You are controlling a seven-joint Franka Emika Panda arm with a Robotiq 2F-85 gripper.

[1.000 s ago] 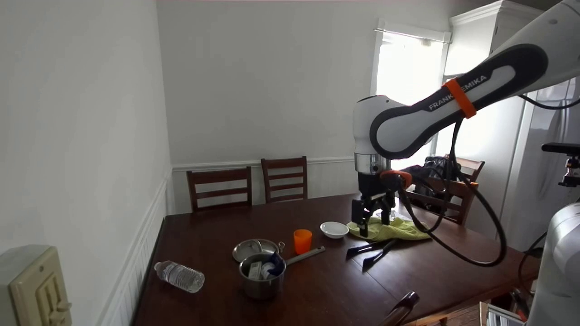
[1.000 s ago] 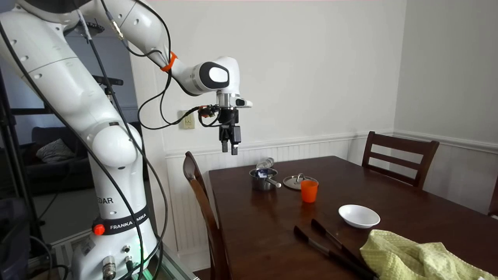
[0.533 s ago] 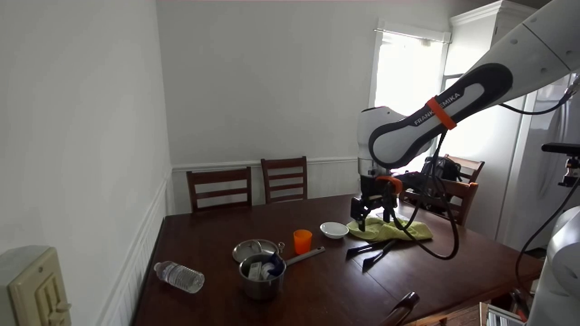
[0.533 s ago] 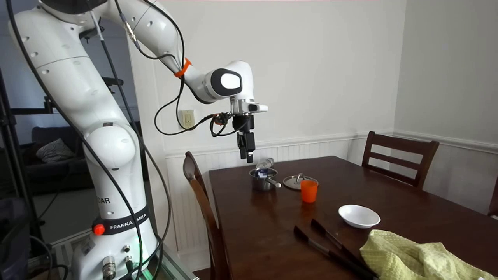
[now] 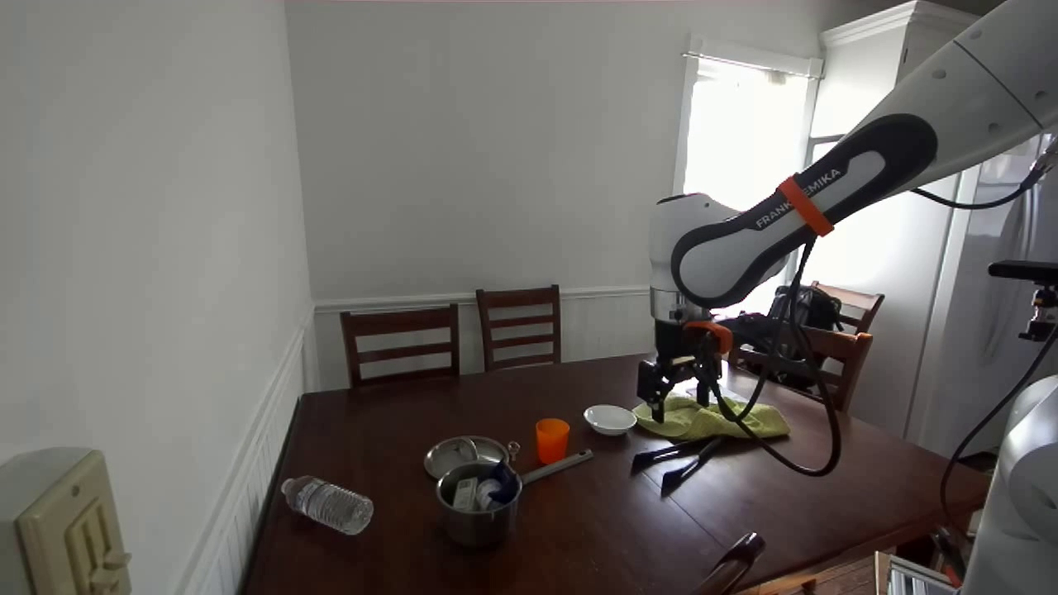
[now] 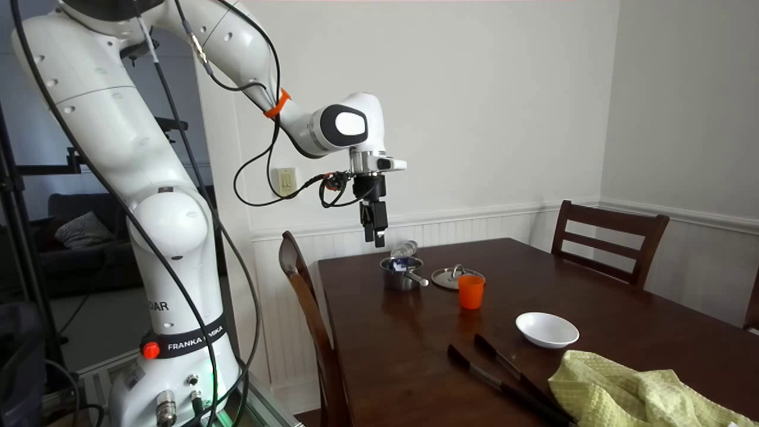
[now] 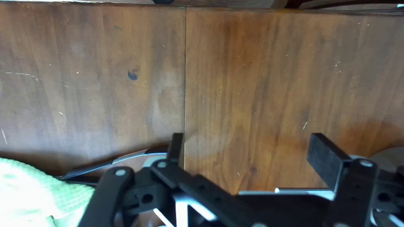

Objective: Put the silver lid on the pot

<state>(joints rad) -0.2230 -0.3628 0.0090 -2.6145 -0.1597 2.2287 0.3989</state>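
The silver lid (image 5: 447, 456) lies on the table with its handle up, behind the pot. It also shows in an exterior view (image 6: 443, 278), partly behind the orange cup. The pot (image 5: 479, 525) stands upright, handle out, with a white packet and a dark blue item inside; it shows there too (image 6: 399, 281). My gripper (image 5: 679, 405) is open and empty, pointing down above the table, apart from pot and lid. It also shows in an exterior view (image 6: 374, 242). In the wrist view the open fingers (image 7: 247, 142) have bare wood between them; a grey rounded edge at the right is unclear.
An orange cup (image 5: 552, 440) stands near the lid and pot handle. A white bowl (image 5: 610, 420), black tongs (image 6: 504, 379) and a yellow-green cloth (image 6: 634, 391) lie farther along the table. A clear bottle (image 5: 329, 504) lies beside the pot. Chairs (image 5: 402, 345) surround the table.
Over the last second the arm reached outward from its base and the gripper came lower. In the last half second it barely moved. The lid, pot and other objects stayed put.
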